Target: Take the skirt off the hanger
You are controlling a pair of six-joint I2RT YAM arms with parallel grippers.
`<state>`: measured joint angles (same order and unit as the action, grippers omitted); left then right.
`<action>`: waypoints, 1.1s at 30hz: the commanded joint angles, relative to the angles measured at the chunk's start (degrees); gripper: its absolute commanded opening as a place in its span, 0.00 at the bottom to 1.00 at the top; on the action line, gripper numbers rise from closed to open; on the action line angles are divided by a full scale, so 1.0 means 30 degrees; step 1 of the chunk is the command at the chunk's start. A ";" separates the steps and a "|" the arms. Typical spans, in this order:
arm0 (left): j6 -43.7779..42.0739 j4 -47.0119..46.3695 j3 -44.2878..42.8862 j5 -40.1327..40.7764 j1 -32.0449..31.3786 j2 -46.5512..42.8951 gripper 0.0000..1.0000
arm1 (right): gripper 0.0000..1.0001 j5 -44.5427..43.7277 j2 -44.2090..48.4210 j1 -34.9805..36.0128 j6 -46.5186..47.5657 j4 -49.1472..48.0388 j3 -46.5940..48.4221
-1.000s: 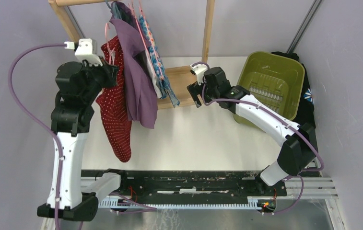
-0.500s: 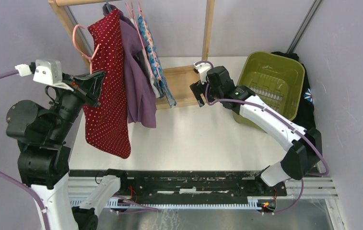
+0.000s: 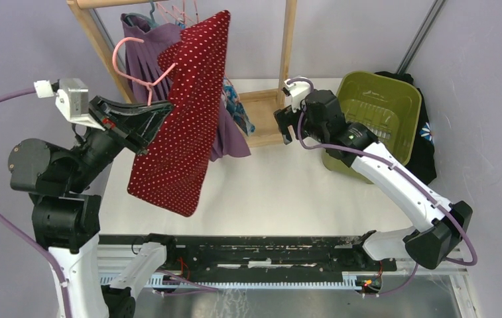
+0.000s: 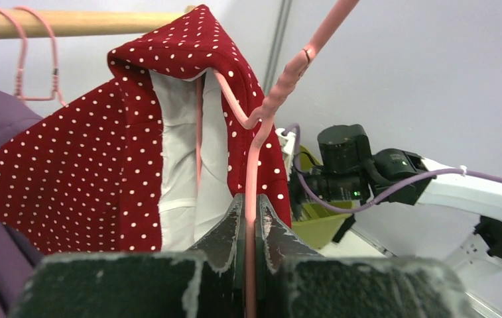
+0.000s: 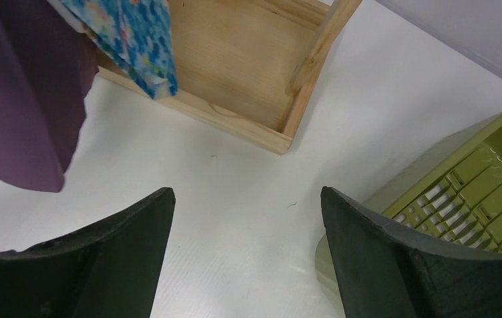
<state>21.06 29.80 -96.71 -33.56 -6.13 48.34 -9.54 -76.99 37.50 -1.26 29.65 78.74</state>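
Holding: the left hand (image 3: 158,110) (image 4: 248,207) has its two fingers pressed together on the thin pink hanger (image 3: 135,76) (image 4: 261,126). The wire runs up from between the fingers.
Skirt: the red skirt with white dots (image 3: 182,132) (image 4: 69,172) is still on that hanger. It is up in the air and tilted, in front of the wooden rack (image 3: 289,40), over the left part of the table (image 3: 288,185). Its white inside shows in the left wrist view.
Right hand: the right hand (image 3: 285,126) (image 5: 245,245) has its fingers spread wide and holds nothing. It hangs above the white table, near the foot of the rack and beside the green basket (image 3: 407,126) (image 5: 473,192).
Rack: a purple cloth (image 3: 138,40) (image 5: 22,99) and a blue flower cloth (image 3: 238,109) (image 5: 132,33) hang on it, behind the skirt.
Basket: it sits on the right side of the table, tipped a little. A black cloth (image 3: 427,142) lies just behind it.
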 commanded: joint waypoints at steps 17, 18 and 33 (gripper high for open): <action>-0.1334 -0.3766 0.2933 0.0143 -0.0742 0.4569 0.03 | 0.84 0.2507 -0.1140 0.0326 -0.1927 -0.0505 0.6929; -0.1442 -0.3732 0.2810 0.0267 -0.0879 0.4798 0.03 | 0.84 0.2594 -0.1635 0.0425 -0.1976 -0.0508 0.7446; -0.3999 -0.2273 0.1787 0.3548 -0.3683 0.7117 0.03 | 0.84 0.2633 -0.6100 0.2487 -0.2084 0.0168 1.3913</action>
<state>13.52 24.77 -88.77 -25.98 -16.21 69.28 -1.69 -96.31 43.79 -6.46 31.99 116.92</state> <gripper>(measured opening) 0.078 0.839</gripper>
